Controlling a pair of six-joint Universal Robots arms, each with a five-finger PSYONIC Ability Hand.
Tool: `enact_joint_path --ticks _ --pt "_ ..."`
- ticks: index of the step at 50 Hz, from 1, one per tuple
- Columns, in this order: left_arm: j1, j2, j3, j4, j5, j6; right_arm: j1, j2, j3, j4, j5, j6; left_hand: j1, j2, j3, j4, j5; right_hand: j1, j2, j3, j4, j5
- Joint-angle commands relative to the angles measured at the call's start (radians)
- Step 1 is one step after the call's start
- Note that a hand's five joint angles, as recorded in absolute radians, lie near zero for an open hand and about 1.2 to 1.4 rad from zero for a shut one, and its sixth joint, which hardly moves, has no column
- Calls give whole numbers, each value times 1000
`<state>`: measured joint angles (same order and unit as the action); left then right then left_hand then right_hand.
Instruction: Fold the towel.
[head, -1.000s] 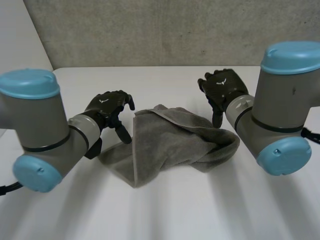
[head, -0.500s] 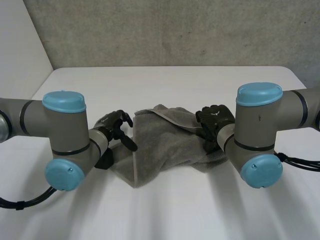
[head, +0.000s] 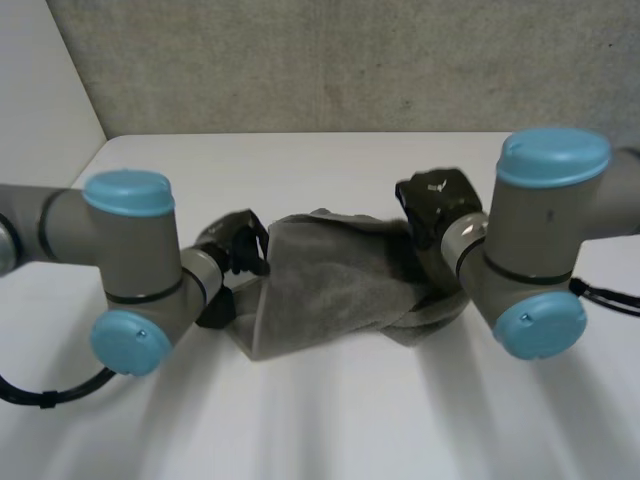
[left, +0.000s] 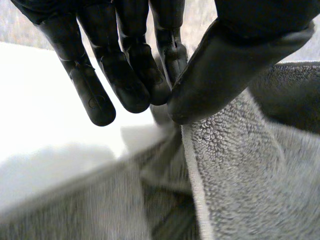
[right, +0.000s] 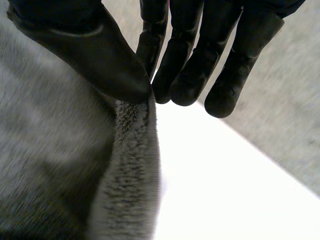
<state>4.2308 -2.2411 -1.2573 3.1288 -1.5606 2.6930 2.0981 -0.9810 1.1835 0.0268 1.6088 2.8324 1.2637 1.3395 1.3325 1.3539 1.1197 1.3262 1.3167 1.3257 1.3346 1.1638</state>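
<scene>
A grey towel (head: 335, 285) lies crumpled on the white table (head: 320, 160) between my two hands, its far edge lifted and stretched. My left hand (head: 235, 245) pinches the towel's far left corner; in the left wrist view the thumb (left: 225, 65) presses the towel (left: 240, 170) hem against the fingers (left: 135, 75). My right hand (head: 435, 200) pinches the far right corner; in the right wrist view its thumb (right: 95, 55) and fingers (right: 190, 60) close on the towel (right: 125, 175) edge.
A grey wall (head: 330, 60) rises behind the table's far edge. My left arm (head: 125, 270) and right arm (head: 540, 240) stand low over the table on either side of the towel. Bare table lies in front of the towel and behind it.
Both hands went down onto the towel's far corners and closed on them. The far edge is now pulled up and stretched between them, and the near left flap has drawn in.
</scene>
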Motion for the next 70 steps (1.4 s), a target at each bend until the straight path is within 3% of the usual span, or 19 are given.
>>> enact_joint_path --ticks 1,8,16,17,18,19,22,38,42,43,44,46,55,61,65,68,70 --pt "29 120 -7 1 4 2 -21 -114 2 19 -36 -30 133 57 64 42 102 70 80 71 62 58" --pt "80 189 -68 5 36 8 -58 -165 15 136 -142 -102 133 57 64 42 102 70 80 71 62 58" --pt "66 105 -102 11 94 10 -44 -134 27 140 -144 -111 121 46 52 31 91 70 80 71 62 58" --pt "60 81 -100 11 105 10 -44 -134 27 140 -144 -111 -120 -196 -189 -210 -151 70 80 71 62 58" --pt "60 81 -100 11 105 10 -44 -122 28 142 -144 -114 -122 -198 -191 -213 -153 70 80 71 62 58" --pt "55 66 -99 11 120 10 -44 -114 28 142 -144 -116 -329 -405 -398 -419 -359 70 80 71 62 58" --pt "44 43 -91 5 145 10 -43 -110 28 142 -144 -116 -530 -606 -599 -620 -560 70 80 71 62 58" --pt "48 8 -97 11 143 11 -43 -93 39 137 -145 -116 -624 -700 -693 -715 -655 70 80 71 62 58" --pt "48 -6 -96 11 142 10 -43 -93 44 136 -145 -116 -595 -671 -664 -685 -626 70 80 71 62 58" --pt "48 -11 -97 10 142 11 -43 -93 44 136 -145 -116 -444 -520 -513 -534 -475 70 80 71 62 58" --pt "46 -12 -100 10 143 13 -43 -93 44 136 -145 -116 20 -56 -49 -71 -11 70 80 71 62 58" --pt "46 -9 -99 10 139 14 -43 -93 44 137 -145 -116 132 56 63 41 101 70 80 71 62 58" --pt "67 127 -82 7 154 17 -56 -160 7 150 -159 -108 133 57 64 42 102 70 80 71 62 58" --pt "189 210 32 8 174 100 -63 -205 -114 137 -182 -114 133 57 64 42 102 70 80 71 62 58" --pt "253 161 262 -4 183 271 -69 -81 -312 78 -227 -116 133 57 64 42 102 70 80 71 62 58" --pt "262 95 398 -12 180 318 -61 16 -486 -25 -222 -102 133 57 64 42 102 70 80 71 62 58" --pt "265 25 610 -41 174 349 -55 53 -572 -81 -211 -91 133 57 64 42 102 70 80 71 62 58"
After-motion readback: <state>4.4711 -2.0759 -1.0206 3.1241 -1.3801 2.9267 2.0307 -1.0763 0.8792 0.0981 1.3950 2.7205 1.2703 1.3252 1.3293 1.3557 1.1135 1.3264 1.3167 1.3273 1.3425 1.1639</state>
